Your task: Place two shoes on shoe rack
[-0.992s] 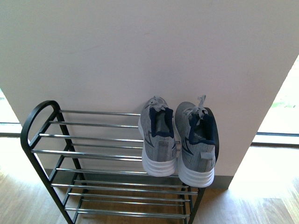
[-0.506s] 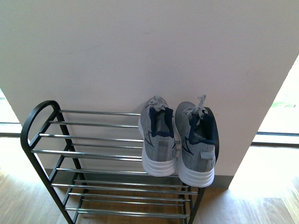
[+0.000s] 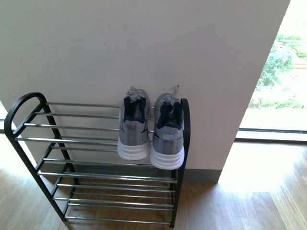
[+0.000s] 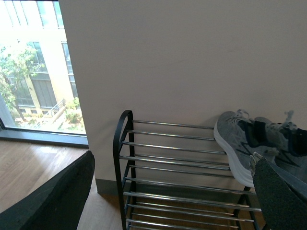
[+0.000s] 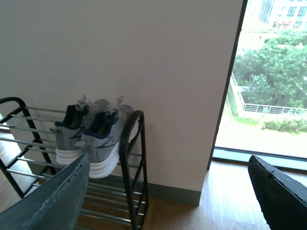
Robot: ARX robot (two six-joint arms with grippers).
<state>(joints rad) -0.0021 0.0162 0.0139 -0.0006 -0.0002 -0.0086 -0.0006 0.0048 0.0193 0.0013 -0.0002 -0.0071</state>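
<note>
Two grey knit shoes with white soles and navy collars sit side by side on the top tier of the shoe rack (image 3: 72, 140), at its right end, heels toward me: the left shoe (image 3: 134, 129) and the right shoe (image 3: 168, 136). In the left wrist view the shoes (image 4: 242, 143) lie on the rack (image 4: 168, 158) beyond my left gripper (image 4: 175, 201), which is open and empty. In the right wrist view the shoes (image 5: 88, 134) rest on the rack (image 5: 132, 158), and my right gripper (image 5: 172, 196) is open, empty and away from them. Neither gripper shows in the front view.
The rack stands against a pale wall (image 3: 144, 48) on a wooden floor (image 3: 249, 201). Lower chrome tiers (image 3: 115, 191) hold nothing. A bright window (image 3: 273, 76) lies to the right of the wall, another window (image 4: 33, 72) to the left.
The front view has shifted: rack and shoes now sit further left and higher in the picture, with more window showing at right. The shoes keep their place on the rack.
</note>
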